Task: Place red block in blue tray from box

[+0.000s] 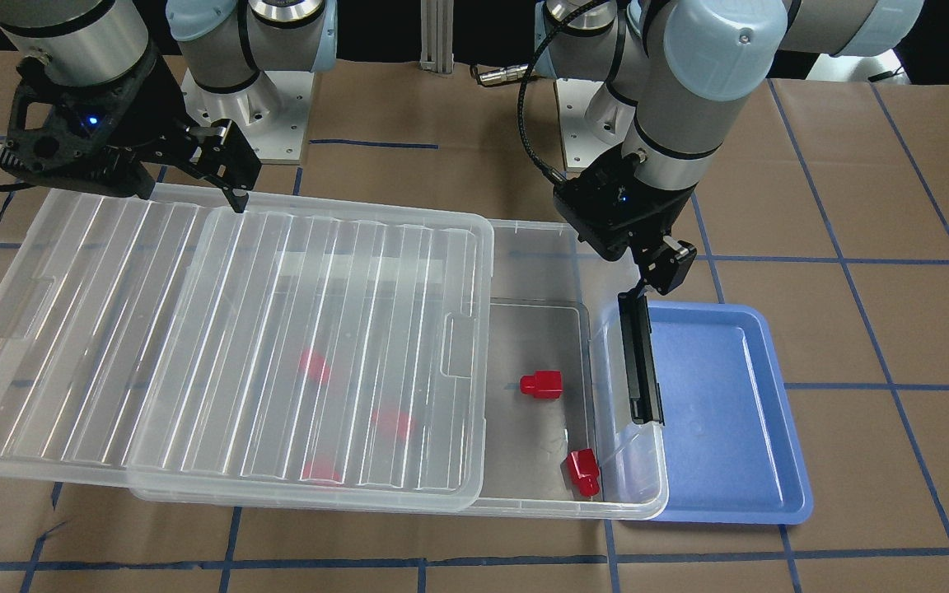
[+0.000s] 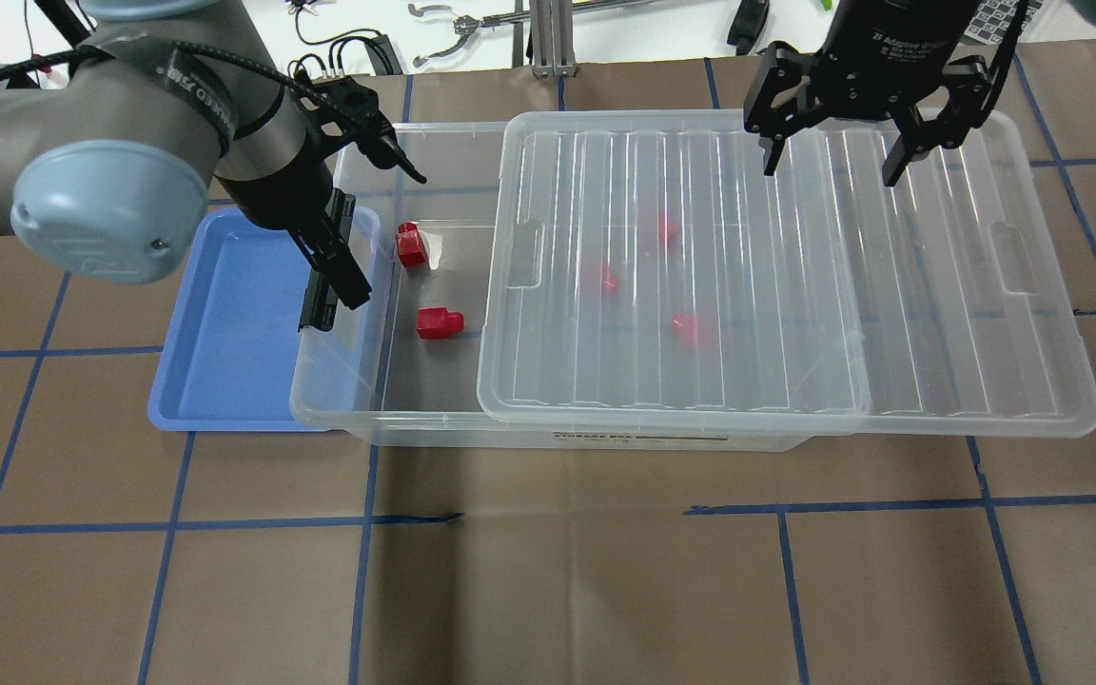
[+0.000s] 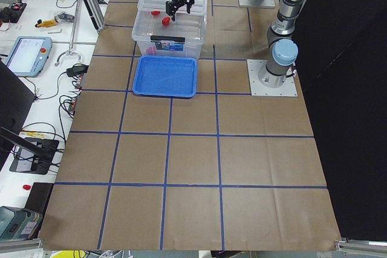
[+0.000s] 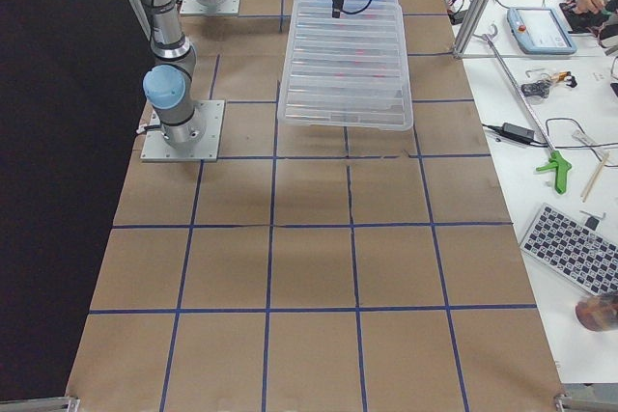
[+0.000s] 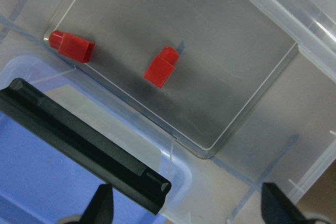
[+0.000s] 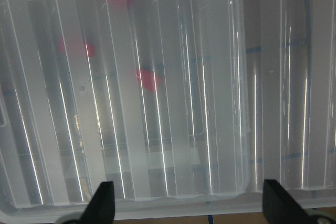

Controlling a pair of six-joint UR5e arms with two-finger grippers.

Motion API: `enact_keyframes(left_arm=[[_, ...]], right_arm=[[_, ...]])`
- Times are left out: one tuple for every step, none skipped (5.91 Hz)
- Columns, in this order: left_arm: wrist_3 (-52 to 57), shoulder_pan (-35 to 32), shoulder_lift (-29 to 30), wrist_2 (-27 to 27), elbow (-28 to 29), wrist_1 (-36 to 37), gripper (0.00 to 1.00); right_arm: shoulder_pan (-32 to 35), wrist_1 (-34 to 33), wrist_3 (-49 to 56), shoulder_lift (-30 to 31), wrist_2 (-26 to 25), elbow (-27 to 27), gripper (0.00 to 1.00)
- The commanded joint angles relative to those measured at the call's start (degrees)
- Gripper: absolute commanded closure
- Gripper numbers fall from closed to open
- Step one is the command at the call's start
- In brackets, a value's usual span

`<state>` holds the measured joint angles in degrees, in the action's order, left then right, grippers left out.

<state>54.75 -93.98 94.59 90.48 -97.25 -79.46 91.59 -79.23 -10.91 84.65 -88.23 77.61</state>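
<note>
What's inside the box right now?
Two red blocks lie uncovered at the open end of the box. Under the lid, three blurred red shapes show; the ribbed plastic hides their details.

Red block [image 1: 542, 384] lying on box [image 1: 536, 247] floor (lid [image 1: 277, 329] slid partway off); blue tray [image 1: 722, 412] just beside box's latch end.

This is a robotics lab. Two industrial arms [image 3: 284, 22] are bolted on metal plates [image 3: 271, 78] to a desk [image 3: 193, 167] covered in brown paper and gridded with blue tape [image 3: 168, 143]. White side benches [image 4: 579, 113] carry a teach pendant [image 3: 25, 54], loose cables [image 3: 37, 132], hand tools [image 4: 553, 167] and a patterned calibration board [image 4: 577, 248].
</note>
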Motion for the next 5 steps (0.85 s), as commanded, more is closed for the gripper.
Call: enact_keyframes(left_arm=[[10.15,-0.07,0.86,-0.39,-1.8,1.24,0.01],[16.38,-0.07,1.12,-0.39,-1.71,1.85,0.03],[23.58,-0.15,1.82,-0.57,-2.06,4.81,0.08],[26.61,-0.68,3.65,-0.74,-2.06,8.24,0.08],[27.94,-2.42,7.5,-0.49,-2.15,14.88,0.08]], right_arm=[[-0.01,0.04,-0.08,-0.01,0.34,0.08,0.0],[-0.01,0.13,0.1,-0.01,0.25,0.17,0.0],[-0.01,0.13,0.19,-0.01,0.25,0.17,0.0],[-0.01,-0.04,0.19,0.08,0.25,0.17,0.0],[-0.01,-0.05,0.19,0.26,0.16,0.17,0.0]])
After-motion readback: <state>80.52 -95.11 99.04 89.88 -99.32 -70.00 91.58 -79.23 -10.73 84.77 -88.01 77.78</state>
